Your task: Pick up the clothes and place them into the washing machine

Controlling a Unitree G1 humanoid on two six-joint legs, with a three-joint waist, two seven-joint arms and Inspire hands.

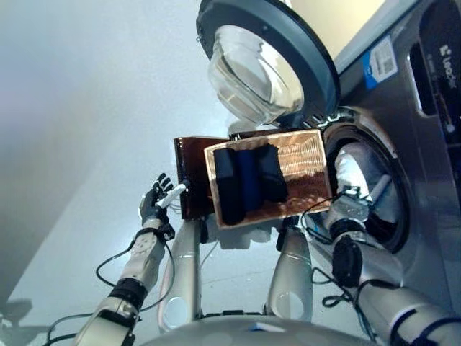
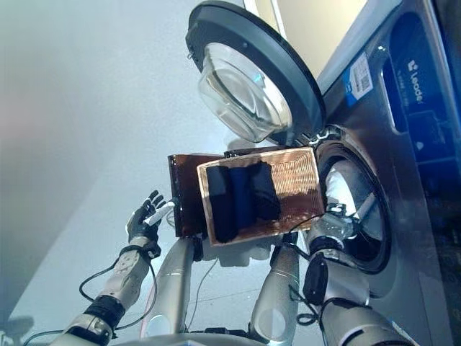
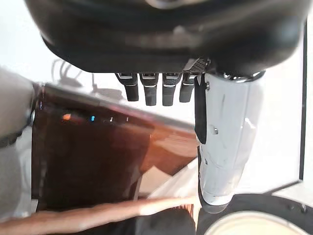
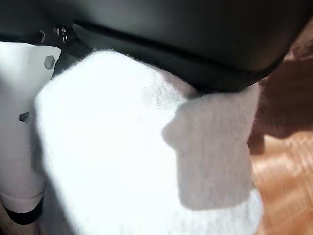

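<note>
White fluffy garment [image 4: 146, 161] bunched against the right hand [image 1: 351, 204], right at the mouth of the washing machine [image 1: 425, 180], part already past the drum opening [image 1: 374, 187]. Fingers buried in the fleece (curled or straight, cannot tell). Long axis not readable. Dark clothes [image 1: 248, 184] left in the wooden tray [image 1: 306, 162], just beside the opening, door [image 1: 266, 61] swung wide above. Left hand [image 1: 155, 200] farther from the machine, fingers straight, holding nothing.
</note>
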